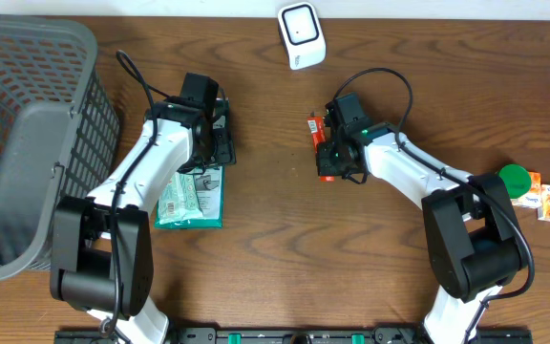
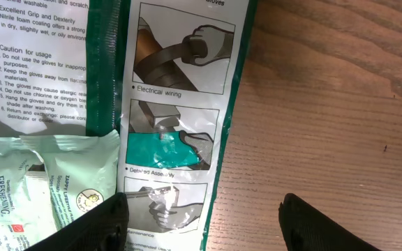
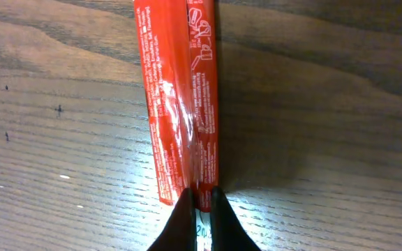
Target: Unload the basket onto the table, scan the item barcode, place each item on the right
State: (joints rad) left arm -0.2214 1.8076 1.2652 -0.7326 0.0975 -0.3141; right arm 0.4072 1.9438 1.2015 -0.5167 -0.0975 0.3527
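Note:
A thin red packet (image 3: 180, 104) lies on the wooden table, and my right gripper (image 3: 201, 202) is shut on its near end. From above the same red packet (image 1: 321, 143) shows just left of the right gripper (image 1: 337, 153). The white barcode scanner (image 1: 301, 34) stands at the table's far edge. My left gripper (image 2: 201, 223) hangs open over a green-and-white glove packet (image 2: 176, 104), with nothing between its fingers. That glove packet (image 1: 191, 201) lies beneath the left gripper (image 1: 213, 143) in the overhead view.
A grey mesh basket (image 1: 22, 143) fills the left side. A wet-wipe packet (image 2: 40, 181) overlaps the glove packet. A green lid (image 1: 515, 180) and small orange packets (image 1: 549, 199) lie at the right edge of the table.

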